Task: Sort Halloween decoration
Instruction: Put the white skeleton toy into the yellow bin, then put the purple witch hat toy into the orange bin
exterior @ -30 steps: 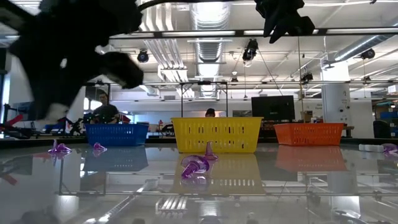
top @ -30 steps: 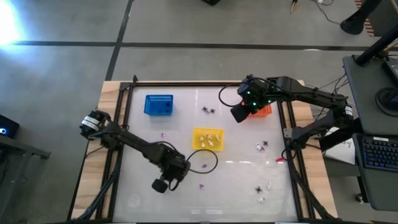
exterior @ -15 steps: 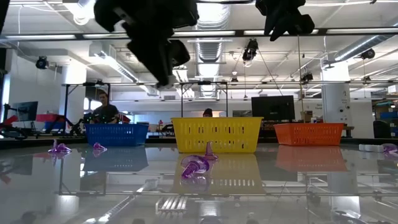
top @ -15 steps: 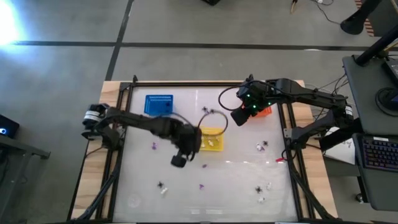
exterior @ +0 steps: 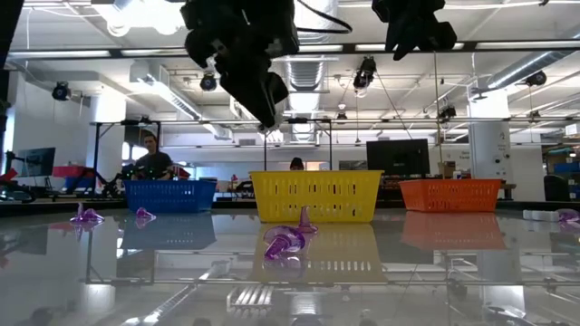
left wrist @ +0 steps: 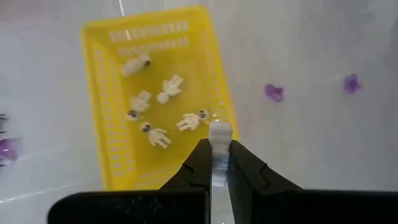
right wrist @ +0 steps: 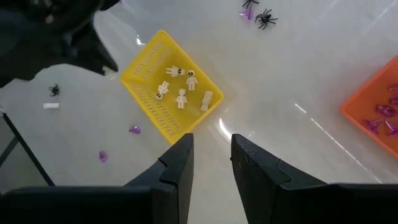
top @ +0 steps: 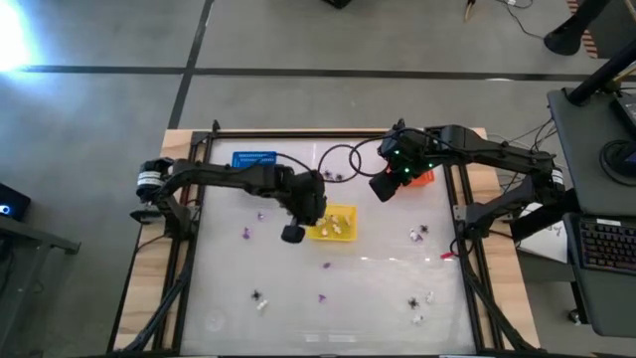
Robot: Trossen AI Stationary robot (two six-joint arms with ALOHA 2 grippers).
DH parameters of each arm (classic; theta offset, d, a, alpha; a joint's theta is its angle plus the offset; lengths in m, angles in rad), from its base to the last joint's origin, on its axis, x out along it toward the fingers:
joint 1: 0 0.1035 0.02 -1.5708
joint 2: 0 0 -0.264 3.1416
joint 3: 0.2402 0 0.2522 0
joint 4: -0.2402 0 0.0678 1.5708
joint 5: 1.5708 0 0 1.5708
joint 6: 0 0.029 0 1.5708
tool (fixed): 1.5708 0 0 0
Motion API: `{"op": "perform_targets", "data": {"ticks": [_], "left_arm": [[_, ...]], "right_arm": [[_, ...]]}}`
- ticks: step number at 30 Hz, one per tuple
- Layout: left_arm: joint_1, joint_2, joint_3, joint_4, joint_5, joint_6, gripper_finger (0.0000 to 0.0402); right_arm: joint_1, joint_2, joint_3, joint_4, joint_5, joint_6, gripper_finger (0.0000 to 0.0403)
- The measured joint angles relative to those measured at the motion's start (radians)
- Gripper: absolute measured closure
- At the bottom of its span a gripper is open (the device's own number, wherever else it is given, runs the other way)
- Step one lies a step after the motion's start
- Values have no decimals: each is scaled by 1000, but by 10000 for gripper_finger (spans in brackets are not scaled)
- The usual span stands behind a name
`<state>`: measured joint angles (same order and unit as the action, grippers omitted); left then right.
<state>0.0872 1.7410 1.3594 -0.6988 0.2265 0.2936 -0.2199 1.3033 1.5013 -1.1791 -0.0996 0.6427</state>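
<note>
Overhead, you see a glossy white table (top: 378, 288) on a wooden base, with grey floor around and a desk with a keyboard (top: 606, 244) at the right edge. Low down, an open workshop stretches behind, a person (exterior: 150, 159) seated at the left. Your left gripper (left wrist: 216, 155) hangs over the yellow basket (top: 331, 223) at centre frame, fingers pinched on a small white trinket (left wrist: 219, 134); five cream figures (left wrist: 163, 114) lie inside. Your right gripper (right wrist: 211, 155) waits half open and empty near the orange basket (top: 421, 178), upper right. Purple pieces (top: 246, 234) and black spiders (top: 423, 231) dot the table.
</note>
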Motion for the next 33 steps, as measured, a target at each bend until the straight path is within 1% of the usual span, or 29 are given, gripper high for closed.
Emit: {"op": "perform_targets", "data": {"ticks": [4,8,12,14,17,21,24,27,29,33], "left_arm": [[33,33,-3,10,1,20,401],[50,87,2,9,4,29,401],[56,121,22,24,60,36,401],[57,131,22,38,67,42,397],[62,142,22,48,70,45,380],[68,152,21,48,61,47,348],[70,152,23,46,34,50,322],[72,152,48,19,20,57,298],[72,152,71,1,13,72,286],[72,152,149,-124,-49,99,273]], "right_arm": [[0,0,0,0,46,-3,305],[0,5,0,1,56,-6,305],[0,7,-1,1,56,-14,305],[0,7,-2,1,56,-15,305],[0,7,-2,0,56,-16,305],[12,7,-7,-7,56,-17,305],[31,7,-10,-57,57,-18,305],[62,7,-20,-104,57,-15,305],[86,7,-34,-105,57,-12,305],[145,8,-65,-86,58,-43,305]]}}
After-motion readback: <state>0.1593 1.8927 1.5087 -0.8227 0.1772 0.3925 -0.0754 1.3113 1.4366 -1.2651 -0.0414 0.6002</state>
